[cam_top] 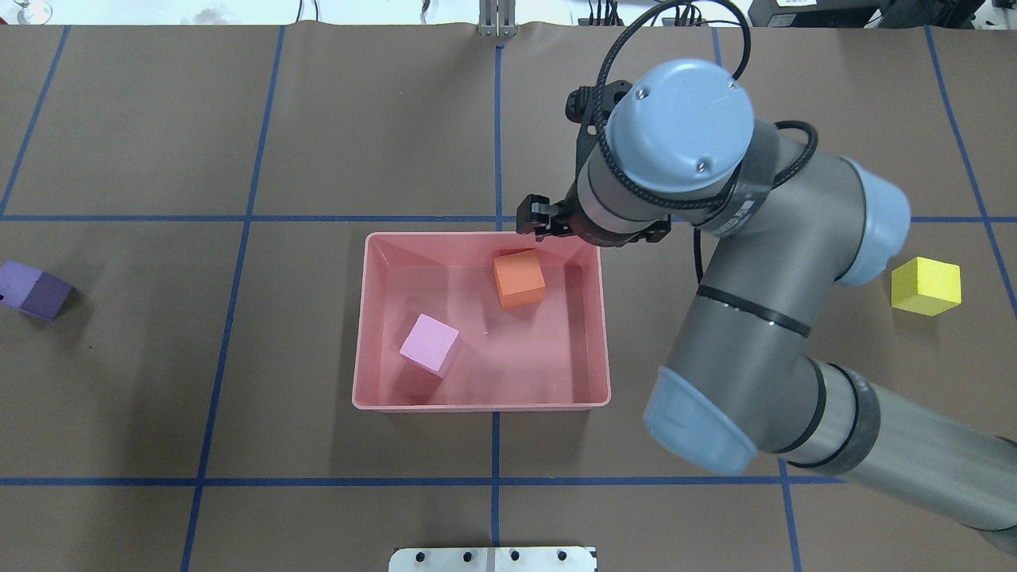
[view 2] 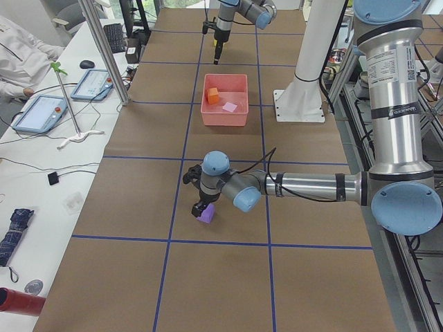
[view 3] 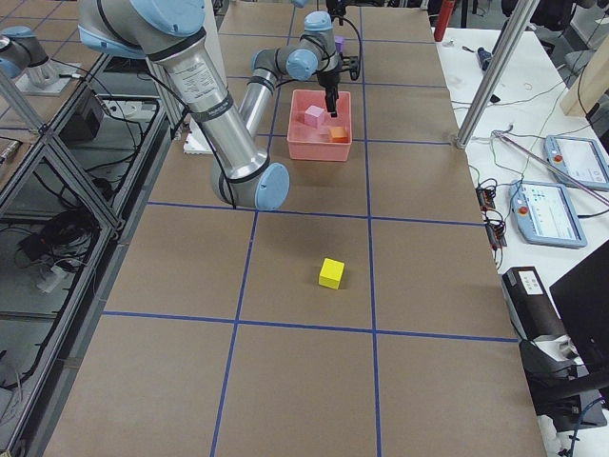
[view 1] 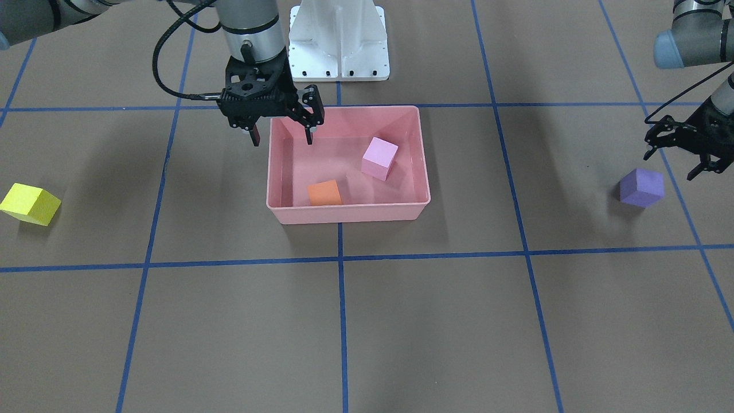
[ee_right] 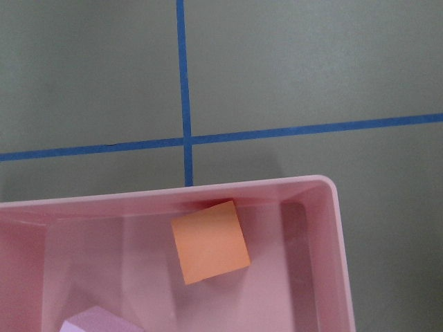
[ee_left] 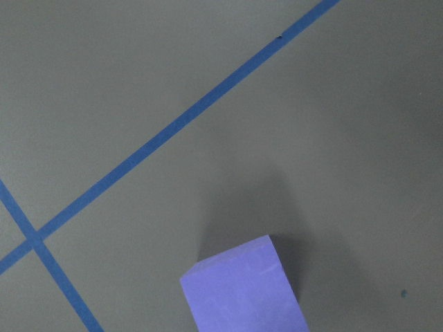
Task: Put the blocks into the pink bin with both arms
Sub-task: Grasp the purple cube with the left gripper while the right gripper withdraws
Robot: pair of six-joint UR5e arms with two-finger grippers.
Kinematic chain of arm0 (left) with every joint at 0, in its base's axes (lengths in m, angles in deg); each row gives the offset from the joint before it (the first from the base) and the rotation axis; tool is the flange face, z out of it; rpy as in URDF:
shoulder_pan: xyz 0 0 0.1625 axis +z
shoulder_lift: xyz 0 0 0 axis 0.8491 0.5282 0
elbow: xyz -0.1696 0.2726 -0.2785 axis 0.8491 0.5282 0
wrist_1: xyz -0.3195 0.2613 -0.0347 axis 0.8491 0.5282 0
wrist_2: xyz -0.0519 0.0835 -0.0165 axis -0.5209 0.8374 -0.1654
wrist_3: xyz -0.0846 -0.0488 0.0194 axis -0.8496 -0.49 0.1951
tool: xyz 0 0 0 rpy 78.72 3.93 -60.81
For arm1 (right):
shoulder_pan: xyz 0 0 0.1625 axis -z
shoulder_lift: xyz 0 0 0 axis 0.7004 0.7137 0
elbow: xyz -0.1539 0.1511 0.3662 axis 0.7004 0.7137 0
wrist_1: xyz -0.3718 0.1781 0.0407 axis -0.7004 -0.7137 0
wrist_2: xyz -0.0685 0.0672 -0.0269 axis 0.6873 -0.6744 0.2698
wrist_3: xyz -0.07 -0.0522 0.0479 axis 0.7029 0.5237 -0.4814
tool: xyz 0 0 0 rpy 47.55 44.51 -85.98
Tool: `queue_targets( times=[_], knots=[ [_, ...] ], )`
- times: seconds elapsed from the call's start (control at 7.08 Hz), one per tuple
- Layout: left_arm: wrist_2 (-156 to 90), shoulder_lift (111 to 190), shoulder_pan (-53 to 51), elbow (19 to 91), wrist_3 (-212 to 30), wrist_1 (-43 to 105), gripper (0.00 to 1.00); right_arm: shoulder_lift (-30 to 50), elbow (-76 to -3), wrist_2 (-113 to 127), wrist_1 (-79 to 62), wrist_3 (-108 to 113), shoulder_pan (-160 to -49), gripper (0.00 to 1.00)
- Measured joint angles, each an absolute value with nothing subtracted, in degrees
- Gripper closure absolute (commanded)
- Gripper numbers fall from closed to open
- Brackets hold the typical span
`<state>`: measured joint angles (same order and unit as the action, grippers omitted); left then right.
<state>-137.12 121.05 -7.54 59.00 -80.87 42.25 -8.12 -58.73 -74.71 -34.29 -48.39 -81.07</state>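
Observation:
The pink bin point(view 1: 344, 214) holds the orange block point(view 1: 324, 193) and the light pink block point(view 1: 379, 158). My right gripper point(view 1: 282, 140) is open and empty, hanging over the bin's corner away from my base, one finger inside the rim and one outside. The right wrist view looks down on the orange block point(ee_right: 210, 242). The yellow block point(view 1: 30, 203) lies on the table far out on my right. My left gripper point(view 1: 671, 163) is open and empty, just above and beside the purple block point(view 1: 641, 187). The left wrist view shows the purple block point(ee_left: 242, 290) at its bottom edge.
The white robot base point(view 1: 338, 40) stands just behind the bin. Blue tape lines point(view 1: 341, 321) divide the brown table into squares. In the exterior left view a side bench carries tablets point(view 2: 41, 113) and cables, beyond the table's edge.

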Motion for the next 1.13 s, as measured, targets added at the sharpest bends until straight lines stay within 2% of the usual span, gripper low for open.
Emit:
queue_targets(
  times=[0.42, 1.13],
  knots=[
    [-137.24, 122.27, -7.16, 57.76, -95.65, 42.64, 0.0, -2.76, -60.45, -83.98, -33.91, -35.26, -90.92, 0.0],
    [-137.46, 127.69, -6.91, 49.81, -98.41, 47.61, 0.0, 5.73, -60.71, -90.86, -33.32, -16.12, -101.11, 0.0]
  ],
)
